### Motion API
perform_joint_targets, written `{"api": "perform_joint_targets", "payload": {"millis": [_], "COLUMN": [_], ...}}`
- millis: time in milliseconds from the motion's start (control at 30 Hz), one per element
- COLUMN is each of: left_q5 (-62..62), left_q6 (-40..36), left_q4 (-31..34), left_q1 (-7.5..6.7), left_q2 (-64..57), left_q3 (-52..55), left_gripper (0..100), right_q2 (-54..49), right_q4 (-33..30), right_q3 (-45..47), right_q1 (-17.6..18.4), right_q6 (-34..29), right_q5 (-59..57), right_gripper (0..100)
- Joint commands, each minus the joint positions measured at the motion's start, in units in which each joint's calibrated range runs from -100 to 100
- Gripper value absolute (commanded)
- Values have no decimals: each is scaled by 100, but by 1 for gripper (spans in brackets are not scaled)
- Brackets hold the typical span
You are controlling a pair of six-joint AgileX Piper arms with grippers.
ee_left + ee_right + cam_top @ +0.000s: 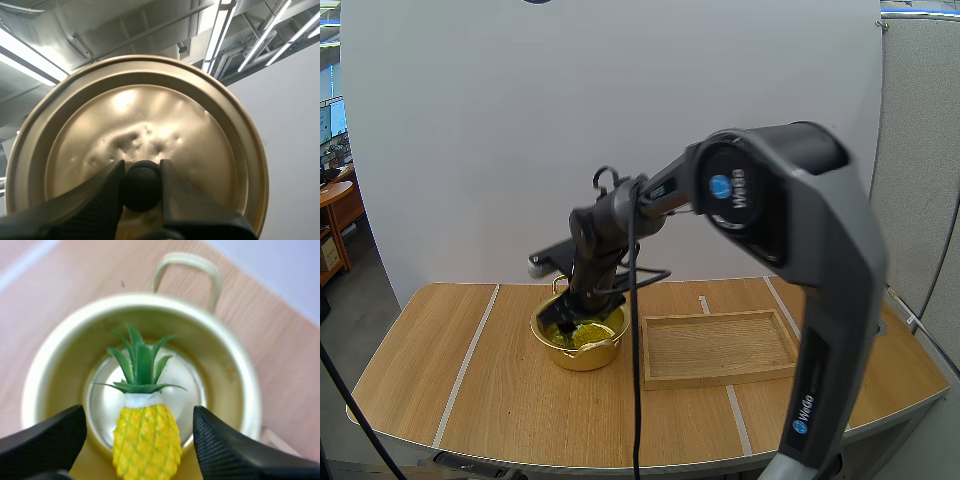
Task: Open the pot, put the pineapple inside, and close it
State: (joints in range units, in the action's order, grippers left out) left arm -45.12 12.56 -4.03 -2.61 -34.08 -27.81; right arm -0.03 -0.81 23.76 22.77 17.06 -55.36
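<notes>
- Closest to the high camera is the big grey link of my right arm (840, 250). It carries a round blue badge and white lettering that I read as "WeGo", and the same word runs along its lower section.
- From there the arm reaches down to the gold pot (582, 352). It stands open on the wooden worktop (490, 370), just left of the wooden tray (720, 345).
- Over the pot's mouth hangs my right pincer (139, 412), spread wide. The ribbed inner faces are turned to each other and grip nothing.
- Between those fingers sits the pineapple (147, 440), with a gap on either side. Its yellow body is down inside the pot, and the green crown points towards the pot's loop handle (187, 262).
- From the high camera I can see yellow inside the pot, right beneath that pincer.
- On the other arm, my left pincer (142, 172) is clamped on the black knob (142, 187) of the gold lid (150, 115), one finger pressed to each side.
- Facing that wrist camera is the lid's dented, shiny gold top.
</notes>
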Motion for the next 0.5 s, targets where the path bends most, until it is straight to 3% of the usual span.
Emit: {"api": "perform_joint_targets", "payload": {"millis": [0, 467], "left_q5": [200, 200], "left_q6": [-56, -56], "left_q4": [20, 20], "left_q1": [-27, -27], "left_q2": [-15, -15], "left_q3": [-43, -43], "left_gripper": [0, 0], "right_q2": [-1051, -4941], "right_q4": [-4, 81], "right_q3": [-11, 253], "right_q1": [-5, -5], "right_q6": [-132, -255], "right_q5": [-572, -2276], "right_gripper": [100, 100]}}
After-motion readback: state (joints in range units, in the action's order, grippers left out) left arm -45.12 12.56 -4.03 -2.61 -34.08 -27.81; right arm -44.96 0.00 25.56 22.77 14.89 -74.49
